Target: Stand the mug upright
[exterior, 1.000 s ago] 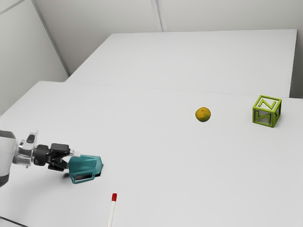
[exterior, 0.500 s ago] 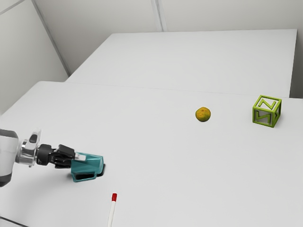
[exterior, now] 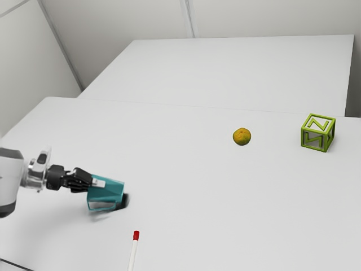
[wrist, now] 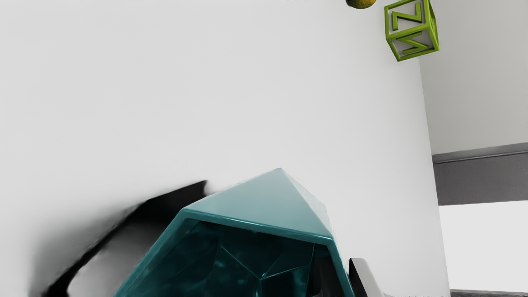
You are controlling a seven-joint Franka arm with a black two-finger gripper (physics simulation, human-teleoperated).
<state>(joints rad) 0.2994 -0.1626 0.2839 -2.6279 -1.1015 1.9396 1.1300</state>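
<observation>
The robot's hand [exterior: 98, 183] is closed on the shiny blue-green mug [exterior: 109, 193] with flat sides, and it has the mug by the wall at its open end. In the wrist view, one finger [wrist: 325, 275] is inside the mug and the other finger [wrist: 364, 274] is outside. The mug's wall is pinched in between, so the two are only a thin wall apart. The mug lies over on its side and is not standing up. Its open end is by the hand, and its bottom points away, to the exterior view's right. Its handle [exterior: 101, 210] is at the side of the mug nearest the camera in the exterior view. A dark shadow [exterior: 122, 202] is on the white worktop [exterior: 186, 152] just beside the mug. I cannot tell if any bit of the mug touches the worktop. The white and black robot arm [exterior: 8, 178] comes in from the exterior view's left. A thin white stick with a red end [exterior: 133, 248] lies near the mug, closer to the exterior camera. Well apart from the mug, a round yellow-orange fruit [exterior: 242, 136] sits on the worktop. Out past the fruit, to the exterior view's right, is a green and grey block [exterior: 318, 133] with raised green letter shapes on its sides. The block and the fruit are apart.
</observation>
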